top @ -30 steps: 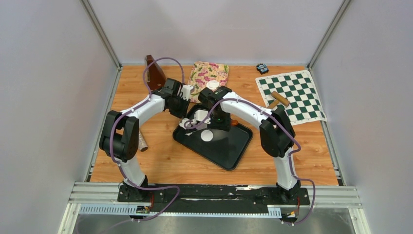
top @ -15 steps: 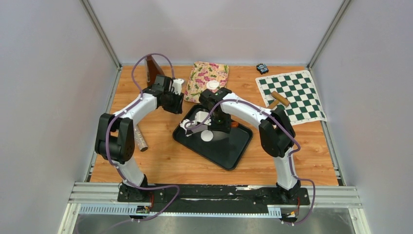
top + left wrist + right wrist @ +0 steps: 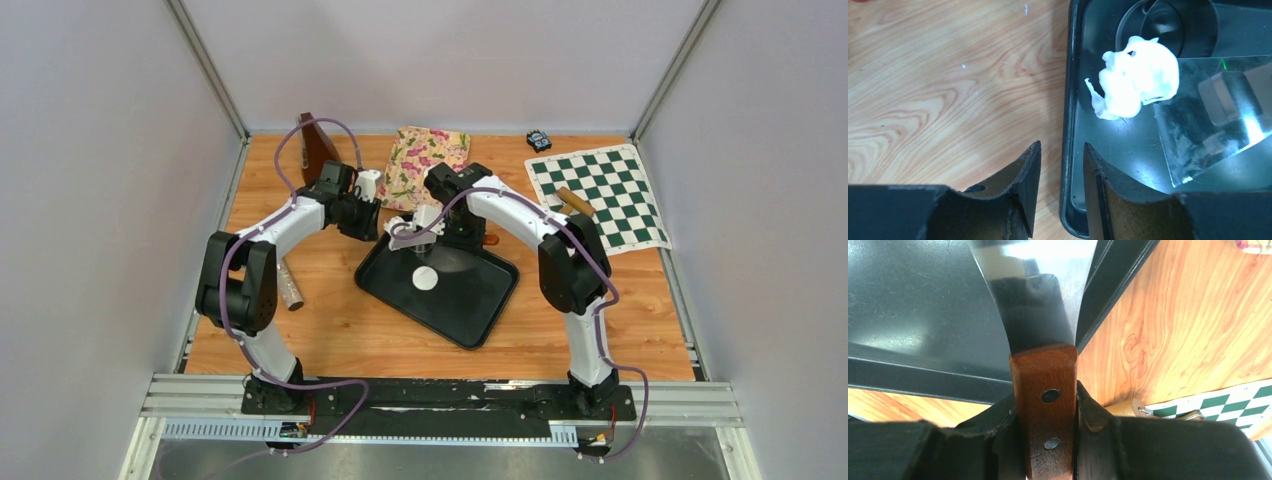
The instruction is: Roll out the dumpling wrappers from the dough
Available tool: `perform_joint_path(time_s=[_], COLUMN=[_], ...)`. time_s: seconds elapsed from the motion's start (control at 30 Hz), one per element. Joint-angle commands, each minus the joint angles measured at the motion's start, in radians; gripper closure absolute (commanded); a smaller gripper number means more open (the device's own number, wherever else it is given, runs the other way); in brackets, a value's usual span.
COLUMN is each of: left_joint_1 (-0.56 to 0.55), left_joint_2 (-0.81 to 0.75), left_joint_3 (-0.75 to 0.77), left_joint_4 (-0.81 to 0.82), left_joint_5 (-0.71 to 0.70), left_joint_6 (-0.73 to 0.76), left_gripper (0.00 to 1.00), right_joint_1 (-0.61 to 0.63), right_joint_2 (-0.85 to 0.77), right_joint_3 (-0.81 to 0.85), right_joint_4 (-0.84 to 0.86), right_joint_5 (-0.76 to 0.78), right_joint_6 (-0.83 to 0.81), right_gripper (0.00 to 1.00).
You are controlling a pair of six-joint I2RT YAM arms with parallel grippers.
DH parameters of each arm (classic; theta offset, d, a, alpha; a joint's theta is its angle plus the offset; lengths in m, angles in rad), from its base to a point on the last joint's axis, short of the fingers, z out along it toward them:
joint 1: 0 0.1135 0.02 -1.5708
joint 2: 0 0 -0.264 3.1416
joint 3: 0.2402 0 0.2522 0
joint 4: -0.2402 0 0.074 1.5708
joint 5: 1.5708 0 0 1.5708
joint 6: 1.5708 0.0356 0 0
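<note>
Scraper [image 3: 1042,367] clamped in my right hand [image 3: 1046,396]; left hand [image 3: 1061,150] open, empty, over tray [image 3: 1068,100] edge; dough lump [image 3: 1140,75] on scraper's tip, wrapper [image 3: 426,279] on tray.

A wooden table [image 3: 340,330] with warm orange-brown grain filled the middle of the overhead view. Plain, pale grey panels closed it in on three sides: a back wall [image 3: 440,60], a left wall [image 3: 90,200] and a right wall [image 3: 770,200], all bare and windowless. Slim aluminium posts rose at the back corners, one on the left [image 3: 205,65] and one on the right [image 3: 675,65]. A ribbed aluminium rail [image 3: 190,395] ran along the table's near edge and carried a long black plate [image 3: 450,392]. Below it lay a dull grey metal surface [image 3: 440,460]. The light was soft and even, casting only faint shadows on the wood.
</note>
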Motion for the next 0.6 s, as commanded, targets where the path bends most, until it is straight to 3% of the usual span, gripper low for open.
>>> perform_joint_path(time_s=[0.0,0.1,0.33,0.57], left_joint_1=[-0.002,-0.001,0.0,-0.001], left_joint_2=[0.044,0.058,0.066,0.069], left_joint_3=[-0.008,-0.013,-0.015,-0.015], left_joint_4=[0.035,0.039,0.041,0.041], left_joint_5=[0.012,0.013,0.011,0.016], left_joint_6=[-0.02,-0.019,-0.019,-0.019], left_gripper=[0.56,0.57,0.57,0.57], right_joint_1=[0.0,-0.007,-0.053,-0.087], right_joint_2=[-0.051,-0.092,-0.149,-0.196], right_joint_3=[0.056,0.059,0.027,-0.125], right_joint_4=[0.049,0.059,0.099,0.186], right_joint_5=[-0.038,-0.101,-0.032,0.018], right_joint_6=[0.018,0.019,0.018,0.0], right_gripper=[1.0,1.0,1.0,1.0])
